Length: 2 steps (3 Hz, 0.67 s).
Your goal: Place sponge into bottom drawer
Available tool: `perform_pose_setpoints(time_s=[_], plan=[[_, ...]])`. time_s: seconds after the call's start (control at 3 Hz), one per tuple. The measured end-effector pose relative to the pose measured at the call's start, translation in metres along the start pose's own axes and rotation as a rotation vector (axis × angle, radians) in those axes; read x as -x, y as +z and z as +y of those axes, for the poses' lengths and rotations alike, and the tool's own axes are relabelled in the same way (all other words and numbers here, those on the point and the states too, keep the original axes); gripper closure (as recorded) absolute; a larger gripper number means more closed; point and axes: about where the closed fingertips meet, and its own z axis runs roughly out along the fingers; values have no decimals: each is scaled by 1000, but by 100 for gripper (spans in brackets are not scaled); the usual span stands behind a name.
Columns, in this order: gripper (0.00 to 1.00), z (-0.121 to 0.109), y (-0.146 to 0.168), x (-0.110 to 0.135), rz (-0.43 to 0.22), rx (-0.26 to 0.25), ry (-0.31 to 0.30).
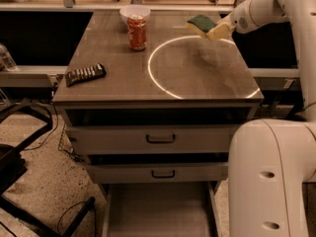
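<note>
The sponge (201, 23), dark green on top with a yellow body, is held in the air above the far right part of the counter top. My gripper (217, 31) is shut on the sponge's right end, and the white arm reaches in from the right. The bottom drawer (158, 210) is pulled out below the two upper grey drawers, and its flat floor is bare.
A red can (137, 32) and a white bowl (134, 12) stand at the far middle of the counter (113, 88). A dark ridged snack bar (85, 74) lies at the left. The robot's white body (271, 181) stands right of the drawers. A black chair base (19, 157) is at left.
</note>
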Motion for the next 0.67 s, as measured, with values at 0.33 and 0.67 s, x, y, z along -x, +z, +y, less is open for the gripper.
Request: perform_pose_setpoints(time_s=[0.33,0.67], plan=[[100,0,0,0,0,0,0],[100,-6,-28,5,12,-32,-9]])
